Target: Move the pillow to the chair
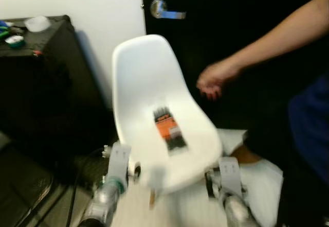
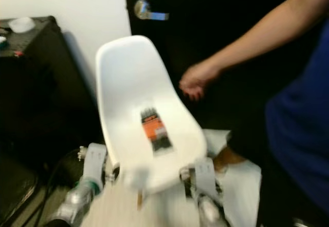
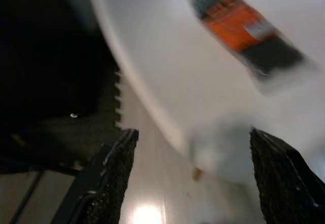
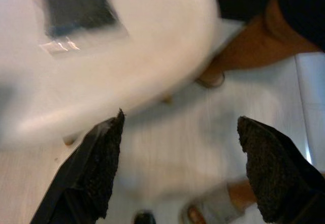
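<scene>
Plainly, a pillow should be light, soft and easily squashed, so by my judgement it would want a wide pinch on a corner or a bunched edge, or both grippers under its ends, and it would sag and drag if taken by one thin fold. As to its looks and place, I could not pick it out with any certainty: everything was blurred, and no pillow was in view. Starting at the left, a black cabinet stood against the wall with small clutter on top. Next came the left gripper, low before the chair's front edge, its fingers spread wide with nothing between them. The white chair sat in the middle, its moulded seat bare but for an orange and black packet lying flat on it, which may need shifting before a pillow goes there. Behind it a door handle showed on the dark door. A person's hand reached in above the seat's right side, touching nothing. The right gripper hung low at the chair's right front corner, fingers likewise parted and empty. Beyond it lay only bare pale floor, just beside the person's sandalled foot
</scene>
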Robot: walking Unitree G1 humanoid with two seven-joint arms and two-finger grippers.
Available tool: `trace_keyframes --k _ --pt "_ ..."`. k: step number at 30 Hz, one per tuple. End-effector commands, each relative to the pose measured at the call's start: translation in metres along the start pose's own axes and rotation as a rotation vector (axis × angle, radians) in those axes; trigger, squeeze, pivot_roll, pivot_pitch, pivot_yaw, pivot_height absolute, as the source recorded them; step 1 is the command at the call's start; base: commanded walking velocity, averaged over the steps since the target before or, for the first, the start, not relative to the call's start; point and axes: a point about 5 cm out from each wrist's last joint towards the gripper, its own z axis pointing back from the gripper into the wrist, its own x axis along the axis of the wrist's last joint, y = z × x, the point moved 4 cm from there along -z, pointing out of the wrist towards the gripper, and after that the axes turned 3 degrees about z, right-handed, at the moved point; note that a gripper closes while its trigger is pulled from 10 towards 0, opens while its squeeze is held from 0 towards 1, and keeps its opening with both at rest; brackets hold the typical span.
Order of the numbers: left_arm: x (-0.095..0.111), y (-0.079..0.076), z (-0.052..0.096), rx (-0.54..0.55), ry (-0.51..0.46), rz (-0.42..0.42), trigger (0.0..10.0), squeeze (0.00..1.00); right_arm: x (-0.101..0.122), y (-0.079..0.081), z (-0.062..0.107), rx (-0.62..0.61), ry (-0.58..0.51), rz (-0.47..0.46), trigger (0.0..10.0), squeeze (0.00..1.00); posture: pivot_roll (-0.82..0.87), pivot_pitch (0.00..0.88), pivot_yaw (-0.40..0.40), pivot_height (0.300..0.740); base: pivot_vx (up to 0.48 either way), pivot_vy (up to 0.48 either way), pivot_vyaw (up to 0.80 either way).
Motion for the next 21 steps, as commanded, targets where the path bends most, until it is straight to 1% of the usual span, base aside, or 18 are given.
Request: trace_keyframes --k 1,12,21 --pt "-0.0058 0.0074 0.0020 0.026 0.017 0.010 10.0 0.00 -0.0097 0.0085 0.0035 0.019 0.030 -0.011 10.0 0.00 -0.01 0.000 0.094 0.740 0.000 0.000 0.80" --pt "-0.0021 0.0100 0.0002 0.029 0.018 0.006 10.0 0.00 -0.0050 0.0092 0.0016 0.017 0.024 -0.017 10.0 0.00 -0.01 0.000 0.098 0.740 0.000 0.000 0.80" --pt "-0.0081 0.0071 0.0018 0.022 0.037 0.008 10.0 0.00 -0.0102 0.0060 0.0033 0.007 0.035 -0.028 10.0 0.00 -0.02 0.000 0.105 0.740 0.000 0.000 0.80"
